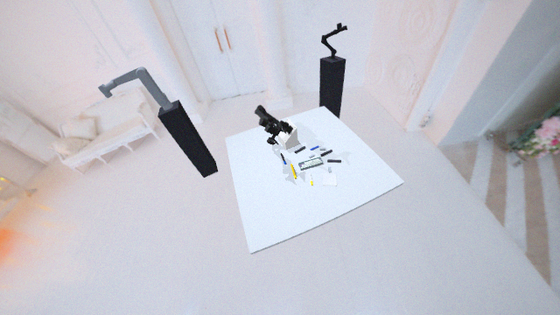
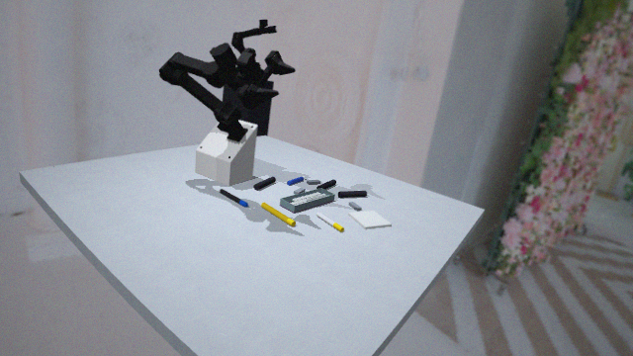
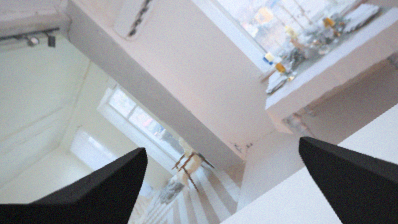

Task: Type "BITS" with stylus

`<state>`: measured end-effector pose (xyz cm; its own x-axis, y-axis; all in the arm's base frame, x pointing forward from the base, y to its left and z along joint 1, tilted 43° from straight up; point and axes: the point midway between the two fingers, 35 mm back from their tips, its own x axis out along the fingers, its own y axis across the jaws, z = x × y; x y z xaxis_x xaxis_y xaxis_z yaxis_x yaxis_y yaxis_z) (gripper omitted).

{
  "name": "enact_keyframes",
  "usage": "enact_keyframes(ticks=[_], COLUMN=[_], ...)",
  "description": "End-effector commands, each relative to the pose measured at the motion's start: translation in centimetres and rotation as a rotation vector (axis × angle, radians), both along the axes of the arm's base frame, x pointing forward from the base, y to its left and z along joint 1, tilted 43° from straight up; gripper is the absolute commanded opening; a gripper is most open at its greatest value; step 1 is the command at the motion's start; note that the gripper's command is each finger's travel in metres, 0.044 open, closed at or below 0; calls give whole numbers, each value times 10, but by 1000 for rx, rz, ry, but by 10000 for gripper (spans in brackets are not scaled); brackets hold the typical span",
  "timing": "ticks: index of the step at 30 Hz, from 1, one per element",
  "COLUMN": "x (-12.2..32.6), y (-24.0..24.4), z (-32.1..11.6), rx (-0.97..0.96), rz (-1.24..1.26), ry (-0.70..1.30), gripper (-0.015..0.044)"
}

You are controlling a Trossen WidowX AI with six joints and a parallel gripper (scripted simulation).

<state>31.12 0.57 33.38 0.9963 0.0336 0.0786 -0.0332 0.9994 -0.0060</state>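
Note:
The small keyboard (image 1: 311, 164) (image 2: 308, 199) has a dark case and pale keys and lies on the desk. A slim black pen with a blue end (image 1: 283, 158) (image 2: 232, 197), a thick yellow pen (image 1: 293, 171) (image 2: 278, 214) and a white pen with a yellow end (image 1: 311, 180) (image 2: 338, 227) lie near it; I cannot tell which is the stylus. My gripper (image 2: 285, 81) (image 3: 221, 149) is wide open and empty, high above the desk near the arm's base. The wrist view shows no pen or keyboard. Key letters are too small to read.
Black cylinders (image 2: 264, 183) (image 2: 326, 184) (image 2: 352, 194), a blue one (image 1: 314, 148) (image 2: 295, 181) and small grey pieces (image 2: 314, 182) (image 2: 355, 206) lie around the keyboard. A flat white square (image 1: 330, 179) (image 2: 370, 219) lies beside them. The arm's white base block (image 2: 213, 155) stands behind.

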Motion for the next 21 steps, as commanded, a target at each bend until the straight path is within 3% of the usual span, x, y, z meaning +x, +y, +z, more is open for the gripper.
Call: enact_keyframes(ticks=[1,9,16,21], x=[2,67,97,104], y=[0,-2,-3,-2], z=[-2,-92,-190,-261], rx=[3,76,60,16], rz=[-2,-113,-264,-384], ry=[9,400,725,950], gripper=[414,204,20,0])
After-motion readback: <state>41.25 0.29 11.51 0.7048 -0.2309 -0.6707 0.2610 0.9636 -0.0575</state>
